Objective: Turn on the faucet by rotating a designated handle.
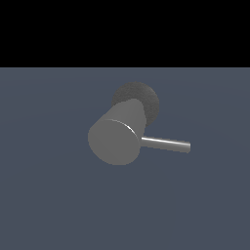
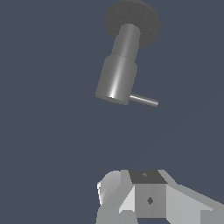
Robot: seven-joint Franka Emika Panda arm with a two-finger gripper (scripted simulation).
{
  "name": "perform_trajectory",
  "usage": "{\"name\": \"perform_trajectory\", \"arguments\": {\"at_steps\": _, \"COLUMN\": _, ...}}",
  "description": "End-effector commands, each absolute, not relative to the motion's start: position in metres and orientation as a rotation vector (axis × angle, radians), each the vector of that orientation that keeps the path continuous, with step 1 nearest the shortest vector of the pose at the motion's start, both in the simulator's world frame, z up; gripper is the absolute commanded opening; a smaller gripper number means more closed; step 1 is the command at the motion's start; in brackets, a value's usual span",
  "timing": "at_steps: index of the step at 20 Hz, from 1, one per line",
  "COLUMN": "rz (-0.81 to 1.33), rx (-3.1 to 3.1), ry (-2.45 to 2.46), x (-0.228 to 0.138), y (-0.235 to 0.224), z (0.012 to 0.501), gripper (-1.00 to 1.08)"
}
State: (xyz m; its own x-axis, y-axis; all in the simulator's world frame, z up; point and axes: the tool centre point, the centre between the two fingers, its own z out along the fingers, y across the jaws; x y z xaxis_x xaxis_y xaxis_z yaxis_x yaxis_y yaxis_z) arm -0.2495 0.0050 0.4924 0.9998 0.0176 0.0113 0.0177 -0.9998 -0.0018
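Note:
The faucet (image 1: pixel 114 139) is a thick matte grey cylinder with a flat round face, tilted up from a darker rough round base (image 1: pixel 146 97). Its handle (image 1: pixel 166 143), a thin shiny rod, sticks out sideways toward the exterior view's right. In the wrist view the faucet (image 2: pixel 116 78) and handle (image 2: pixel 144 100) lie well away from my gripper (image 2: pixel 146 197). Only pale blocky parts of the gripper show at the frame edge. Its fingertips cannot be made out, and nothing is seen held. The gripper is absent from the exterior view.
A flat blue-grey floor (image 1: pixel 49 195) surrounds the faucet on all sides. A black band fills the upper part of the exterior view.

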Motion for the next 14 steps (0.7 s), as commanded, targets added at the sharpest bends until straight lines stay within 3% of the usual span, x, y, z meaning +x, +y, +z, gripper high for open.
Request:
{"name": "perform_trajectory", "arguments": {"at_steps": 1, "rz": -0.018, "rx": -3.140, "ry": -0.028, "x": -0.2495, "y": 0.0049, "z": 0.4924, "gripper": -1.00}}
{"name": "perform_trajectory", "arguments": {"at_steps": 14, "rz": 0.014, "rx": -3.151, "ry": 0.063, "x": -0.2488, "y": 0.0020, "z": 0.4982, "gripper": -1.00}}
